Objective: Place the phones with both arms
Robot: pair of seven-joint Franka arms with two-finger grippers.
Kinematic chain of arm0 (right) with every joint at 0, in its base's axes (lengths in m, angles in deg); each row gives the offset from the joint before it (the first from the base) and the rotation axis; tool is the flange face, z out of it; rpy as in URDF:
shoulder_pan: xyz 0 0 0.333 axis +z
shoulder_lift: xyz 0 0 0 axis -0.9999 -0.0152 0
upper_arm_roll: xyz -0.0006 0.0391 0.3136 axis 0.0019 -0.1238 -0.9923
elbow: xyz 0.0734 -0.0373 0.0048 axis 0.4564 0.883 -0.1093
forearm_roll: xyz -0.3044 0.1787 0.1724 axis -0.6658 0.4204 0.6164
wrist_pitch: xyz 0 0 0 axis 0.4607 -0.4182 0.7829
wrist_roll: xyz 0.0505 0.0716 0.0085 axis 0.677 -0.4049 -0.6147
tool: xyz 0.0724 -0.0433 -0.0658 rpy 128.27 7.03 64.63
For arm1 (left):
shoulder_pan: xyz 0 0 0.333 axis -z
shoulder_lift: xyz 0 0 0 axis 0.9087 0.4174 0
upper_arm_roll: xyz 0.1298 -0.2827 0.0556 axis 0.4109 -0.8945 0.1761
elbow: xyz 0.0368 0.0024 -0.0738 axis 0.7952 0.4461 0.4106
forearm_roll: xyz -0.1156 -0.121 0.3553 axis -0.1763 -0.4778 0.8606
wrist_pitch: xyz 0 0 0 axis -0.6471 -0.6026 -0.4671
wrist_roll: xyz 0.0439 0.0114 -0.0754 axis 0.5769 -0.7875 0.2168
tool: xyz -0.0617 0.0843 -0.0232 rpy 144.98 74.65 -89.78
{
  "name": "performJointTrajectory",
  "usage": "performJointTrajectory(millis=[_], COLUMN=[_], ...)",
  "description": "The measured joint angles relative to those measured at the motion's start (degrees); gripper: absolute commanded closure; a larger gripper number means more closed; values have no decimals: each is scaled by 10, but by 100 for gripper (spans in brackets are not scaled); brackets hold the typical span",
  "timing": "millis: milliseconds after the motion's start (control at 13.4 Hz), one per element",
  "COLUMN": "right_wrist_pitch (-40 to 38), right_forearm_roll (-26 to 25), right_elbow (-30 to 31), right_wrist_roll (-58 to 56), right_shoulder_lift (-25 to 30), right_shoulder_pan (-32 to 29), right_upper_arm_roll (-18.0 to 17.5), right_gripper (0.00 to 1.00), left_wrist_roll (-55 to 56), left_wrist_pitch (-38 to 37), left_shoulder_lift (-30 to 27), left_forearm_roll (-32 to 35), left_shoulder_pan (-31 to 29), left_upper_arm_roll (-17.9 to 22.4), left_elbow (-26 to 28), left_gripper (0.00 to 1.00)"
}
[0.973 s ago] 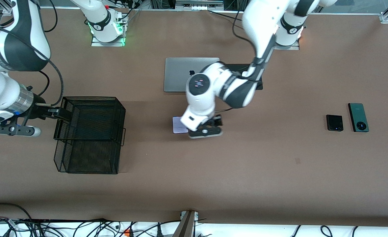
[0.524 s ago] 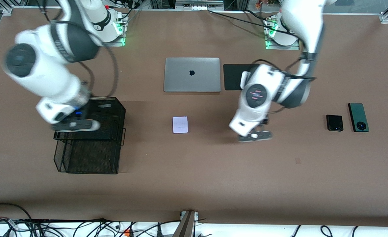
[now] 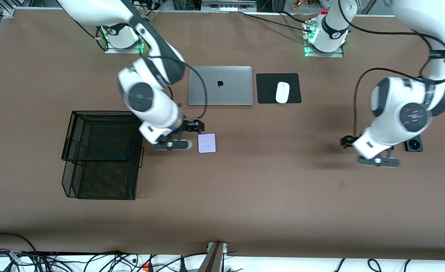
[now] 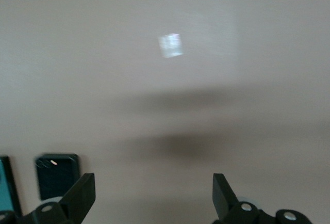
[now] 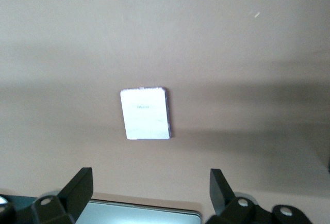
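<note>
Both arms up over the table, fingers spread and empty; all three phones lie flat on the brown tabletop (image 3: 245, 196).

View's left to right: black wire-mesh basket (image 3: 101, 153) at the right arm's end, likely the drop spot, open-topped with bare table around it. Right gripper (image 3: 186, 134) hangs just beside the squarish pale lilac phone (image 3: 207, 143), fingers (image 5: 77, 189) apart, holding nothing; the phone sits clear on all edges. Closed silver laptop (image 3: 220, 85) and white mouse (image 3: 282, 92) on its black pad (image 3: 267, 88) lie farther from the camera. Left gripper (image 3: 352, 145), released, is over bare table next to the squarish black phone (image 4: 56, 175); the long dark green phone (image 3: 413, 144) is mostly hidden under the arm.
</note>
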State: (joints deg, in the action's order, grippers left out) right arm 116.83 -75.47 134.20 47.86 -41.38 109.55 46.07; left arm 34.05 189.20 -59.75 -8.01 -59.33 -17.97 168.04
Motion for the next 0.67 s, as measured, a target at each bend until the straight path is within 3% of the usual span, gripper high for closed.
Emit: performJointTrajectory(millis=[224, 673], right_wrist_pitch=[34, 80], right_forearm_roll=[-57, -131], right_elbow=[0, 0], right_wrist_roll=[19, 39], right_shoulder_lift=[-45, -92], right_shoulder_pan=[39, 57], right_upper_arm_roll=[0, 1], right_gripper=[0, 0], left_wrist_roll=[-86, -139], left_wrist_pitch=[113, 233], left_shoulder_lift=[-12, -9], left_forearm_roll=[0, 0], left_shoulder_pan=[-80, -163], left_upper_arm_roll=[-1, -5], left_elbow=[85, 172], left_gripper=[0, 0])
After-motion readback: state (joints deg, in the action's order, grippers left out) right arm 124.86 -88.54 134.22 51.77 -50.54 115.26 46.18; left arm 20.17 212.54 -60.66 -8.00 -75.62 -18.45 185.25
